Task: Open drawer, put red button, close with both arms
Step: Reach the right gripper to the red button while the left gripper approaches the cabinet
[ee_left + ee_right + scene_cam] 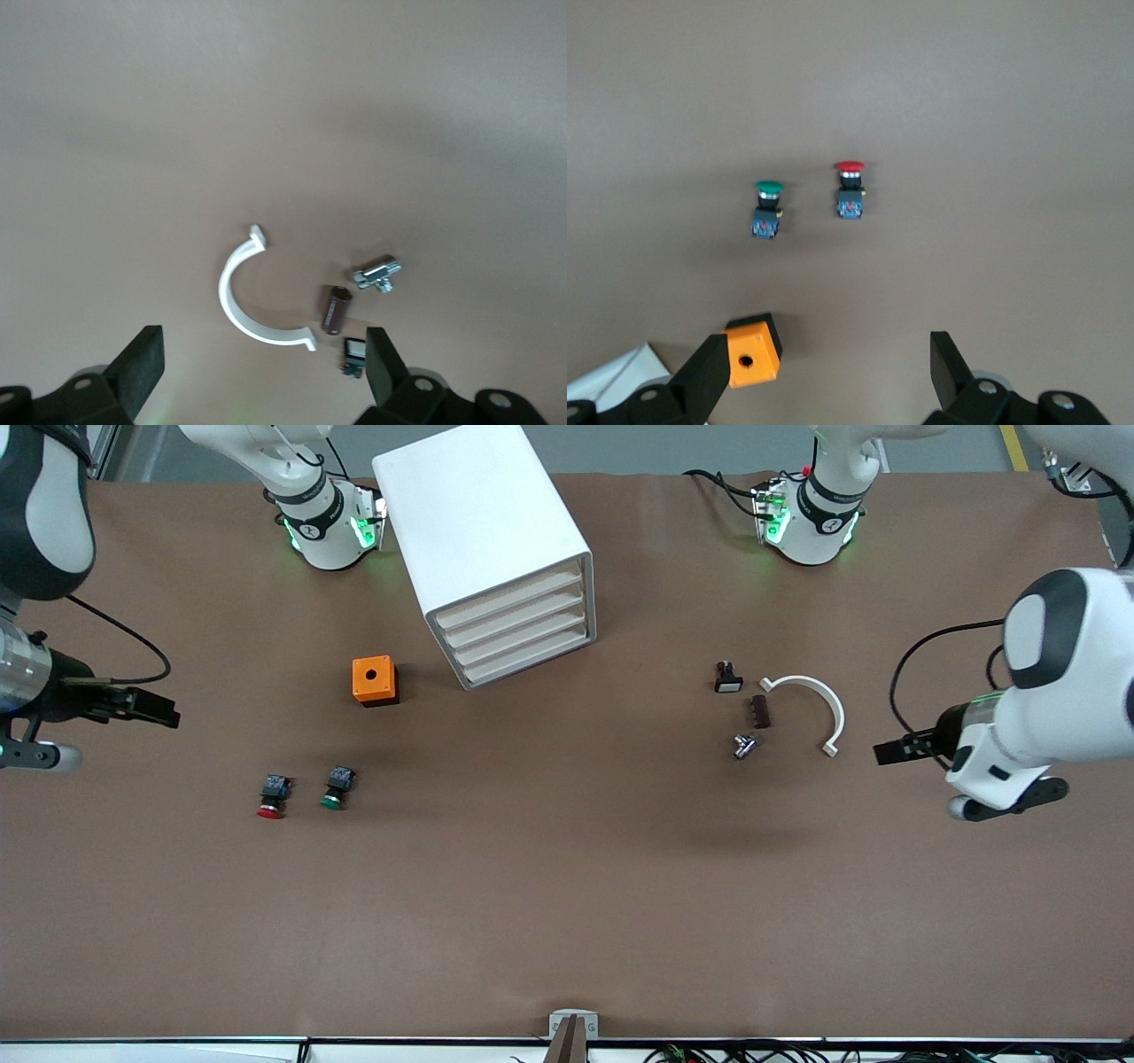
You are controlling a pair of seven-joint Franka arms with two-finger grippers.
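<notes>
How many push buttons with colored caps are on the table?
2. The red button lies toward the right arm's end of the table, and the green button is right beside it, both nearer the front camera than the orange box. None seem hidden.

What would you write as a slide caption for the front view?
Two arms move, left end effector and right end effector open, above a table holding a closed drawer cabinet and red button.

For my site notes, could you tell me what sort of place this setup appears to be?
Probably a robotics lab workbench: two white arms stand at a brown-covered table, with a white drawer cabinet, a red button and a green button laid out as test parts.
</notes>
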